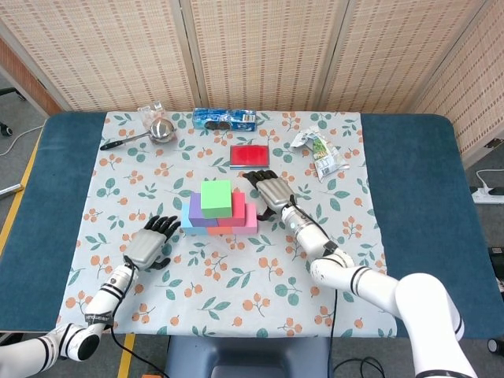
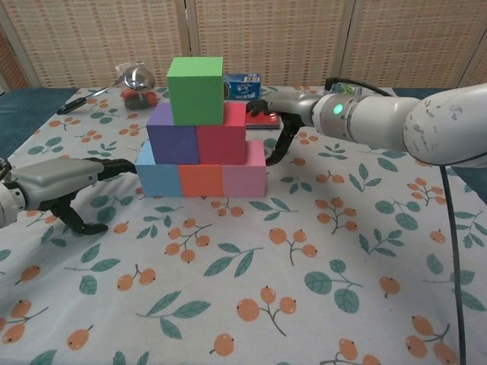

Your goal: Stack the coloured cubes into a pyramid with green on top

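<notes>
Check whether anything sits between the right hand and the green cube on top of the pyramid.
Nothing visible does. The right hand sits beside the red cube, a level below the green foam cube, with open space above it.

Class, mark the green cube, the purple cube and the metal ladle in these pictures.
green cube (image 2: 195, 90): chest view, centre of its front face.
purple cube (image 2: 172, 144): chest view, middle of its front face, second layer on the left.
metal ladle (image 1: 162, 130): head view, on its shiny bowl.
</notes>
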Controlling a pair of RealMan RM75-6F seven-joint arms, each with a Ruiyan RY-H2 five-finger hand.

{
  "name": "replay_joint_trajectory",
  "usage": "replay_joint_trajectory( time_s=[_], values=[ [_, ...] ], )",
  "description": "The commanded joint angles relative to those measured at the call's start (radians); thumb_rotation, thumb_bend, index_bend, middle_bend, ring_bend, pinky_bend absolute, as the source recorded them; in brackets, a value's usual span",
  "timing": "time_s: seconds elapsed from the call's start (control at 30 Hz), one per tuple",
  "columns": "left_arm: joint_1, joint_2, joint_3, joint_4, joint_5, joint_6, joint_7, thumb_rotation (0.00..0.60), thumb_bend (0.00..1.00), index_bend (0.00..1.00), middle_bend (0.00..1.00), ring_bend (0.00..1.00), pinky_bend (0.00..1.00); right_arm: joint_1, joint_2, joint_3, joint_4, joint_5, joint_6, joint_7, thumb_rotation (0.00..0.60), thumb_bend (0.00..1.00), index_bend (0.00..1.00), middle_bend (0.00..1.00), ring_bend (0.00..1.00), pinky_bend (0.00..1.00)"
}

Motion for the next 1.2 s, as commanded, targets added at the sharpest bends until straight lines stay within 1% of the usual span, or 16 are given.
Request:
replay_joint_trajectory(
  time_s=[0.03, 0.2, 0.33, 0.43, 0.53, 0.57, 0.67, 0.77, 0.87, 0.97, 1.07, 1.2],
  values=[
    [0.008, 0.01, 0.002, -0.014, 0.003, 0.013, 0.002, 0.6, 0.31, 0.0, 0.0, 0.0, 0.0, -0.01, 0.02, -0.002, -0.027, 0.01, 0.011, -0.017, 0.6, 0.0, 0.0, 0.04, 0.0, 0.0],
    [0.023, 0.036, 0.004, -0.047, -0.001, 0.031, 0.01, 0.6, 0.31, 0.0, 0.0, 0.0, 0.0, -0.028, 0.06, -0.006, -0.079, 0.024, 0.032, -0.041, 0.6, 0.0, 0.0, 0.04, 0.0, 0.0],
    [0.045, 0.083, 0.002, -0.104, 0.002, 0.066, 0.006, 0.6, 0.31, 0.0, 0.0, 0.0, 0.0, -0.056, 0.122, -0.012, -0.16, 0.027, 0.061, -0.057, 0.6, 0.0, 0.0, 0.04, 0.0, 0.0],
    [0.075, 0.149, -0.004, -0.172, 0.007, 0.116, -0.017, 0.6, 0.31, 0.0, 0.0, 0.0, 0.0, -0.094, 0.208, -0.016, -0.265, 0.022, 0.102, -0.065, 0.6, 0.0, 0.0, 0.04, 0.0, 0.0],
    [0.119, 0.232, -0.006, -0.243, 0.02, 0.183, -0.061, 0.6, 0.31, 0.0, 0.0, 0.0, 0.0, -0.156, 0.322, -0.028, -0.404, -0.003, 0.177, -0.072, 0.6, 0.0, 0.0, 0.04, 0.0, 0.0],
    [0.141, 0.263, -0.007, -0.262, 0.026, 0.213, -0.083, 0.6, 0.31, 0.0, 0.0, 0.0, 0.0, -0.188, 0.37, -0.035, -0.462, -0.021, 0.216, -0.073, 0.6, 0.0, 0.0, 0.04, 0.0, 0.0],
    [0.196, 0.33, -0.002, -0.293, 0.039, 0.284, -0.135, 0.6, 0.32, 0.0, 0.0, 0.0, 0.0, -0.276, 0.48, -0.054, -0.584, -0.076, 0.321, -0.052, 0.6, 0.0, 0.0, 0.04, 0.0, 0.0],
    [0.255, 0.377, 0.002, -0.309, 0.051, 0.371, -0.167, 0.6, 0.35, 0.0, 0.0, 0.0, 0.0, -0.371, 0.569, -0.081, -0.663, -0.154, 0.427, -0.001, 0.6, 0.04, 0.0, 0.04, 0.0, 0.0],
    [0.32, 0.399, 0.006, -0.305, 0.06, 0.467, -0.18, 0.6, 0.39, 0.01, 0.0, 0.0, 0.0, -0.469, 0.634, -0.119, -0.703, -0.249, 0.545, 0.055, 0.6, 0.12, 0.0, 0.04, 0.0, 0.0],
    [0.384, 0.408, 0.013, -0.287, 0.056, 0.547, -0.182, 0.6, 0.42, 0.04, 0.0, 0.0, 0.0, -0.575, 0.674, -0.163, -0.71, -0.343, 0.682, 0.114, 0.6, 0.13, 0.0, 0.04, 0.0, 0.0],
    [0.444, 0.41, 0.026, -0.272, 0.05, 0.605, -0.193, 0.6, 0.42, 0.04, 0.0, 0.0, 0.0, -0.681, 0.689, -0.215, -0.682, -0.427, 0.817, 0.163, 0.6, 0.13, 0.0, 0.03, 0.0, 0.0],
    [0.511, 0.412, 0.054, -0.276, 0.048, 0.648, -0.2, 0.6, 0.39, 0.03, 0.0, 0.0, 0.0, -0.809, 0.671, -0.267, -0.628, -0.49, 0.97, 0.229, 0.6, 0.13, 0.0, 0.02, 0.0, 0.0]
  ],
)
